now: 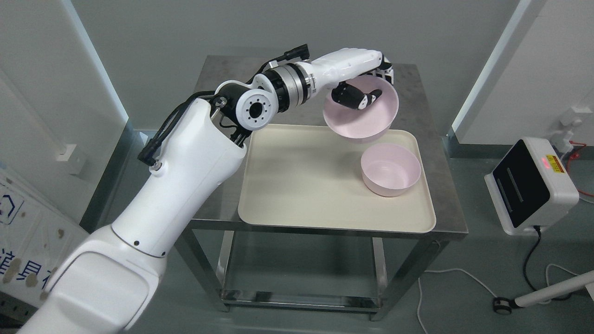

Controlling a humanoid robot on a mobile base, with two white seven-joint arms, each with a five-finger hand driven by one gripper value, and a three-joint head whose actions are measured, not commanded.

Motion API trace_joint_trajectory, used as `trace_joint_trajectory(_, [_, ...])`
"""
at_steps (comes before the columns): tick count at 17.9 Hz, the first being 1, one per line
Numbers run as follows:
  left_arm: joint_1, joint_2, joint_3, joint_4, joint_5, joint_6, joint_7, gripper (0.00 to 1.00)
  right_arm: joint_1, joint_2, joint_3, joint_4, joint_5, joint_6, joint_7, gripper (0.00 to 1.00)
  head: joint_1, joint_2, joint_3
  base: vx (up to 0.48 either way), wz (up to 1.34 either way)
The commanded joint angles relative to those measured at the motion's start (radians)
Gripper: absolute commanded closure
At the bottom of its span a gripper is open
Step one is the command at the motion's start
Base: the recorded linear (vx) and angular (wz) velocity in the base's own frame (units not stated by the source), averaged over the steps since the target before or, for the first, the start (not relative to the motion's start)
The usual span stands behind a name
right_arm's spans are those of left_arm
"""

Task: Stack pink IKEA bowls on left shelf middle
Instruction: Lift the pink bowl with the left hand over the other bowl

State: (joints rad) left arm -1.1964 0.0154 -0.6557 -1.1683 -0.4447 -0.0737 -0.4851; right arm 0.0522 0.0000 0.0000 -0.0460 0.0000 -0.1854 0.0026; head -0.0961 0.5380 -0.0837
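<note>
Head view: your left hand (361, 82) is closed on the rim of a pink bowl (361, 116), thumb inside, fingers over the far edge. You see that bowl lifted and tilted above the far right part of the cream tray (297, 185). A second pink bowl (390, 169) sits upright on the tray's right side, just below. Tray rests on the steel tabletop (436, 153).

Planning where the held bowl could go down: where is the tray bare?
The cream tray is bare across its left and middle, from its left rim to the pink bowl resting at the right. That right end is crowded: the left hand holds the tilted bowl just above it.
</note>
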Motion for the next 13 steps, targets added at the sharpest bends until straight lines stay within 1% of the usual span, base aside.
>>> trace_joint_trajectory(1, [-0.071,0.002,-0.380,0.065,0.089,0.005,0.066,0.97,0.000,-0.017,-0.009,0.000,0.008,0.000,0.000,0.00,0.0000,0.000,0.000,0.000,0.00])
trace_joint_trajectory(5, [-0.071,0.002,-0.361,0.108,0.098,0.006,0.111,0.95,0.000,-0.017,-0.011,0.000,0.008,0.000,0.000,0.00,0.0000,0.000,0.000,0.000,0.00])
trace_joint_trajectory(11, [-0.071,0.002,-0.300,0.180,0.084,0.005,0.114,0.91,0.000,-0.017,-0.009,0.000,0.008,0.000,0.000,0.00,0.0000,0.000,0.000,0.000,0.00])
trace_joint_trajectory(12, [-0.072,0.002,-0.291,0.185,0.078,0.003,0.117,0.88,0.000,-0.017,-0.009,0.000,0.008,0.000,0.000,0.00,0.0000,0.000,0.000,0.000,0.00])
trace_joint_trajectory(13, [-0.072,0.002,-0.283,0.187,0.067,0.003,0.132,0.78,0.000,-0.017,-0.009,0.000,0.008,0.000,0.000,0.00,0.0000,0.000,0.000,0.000,0.00])
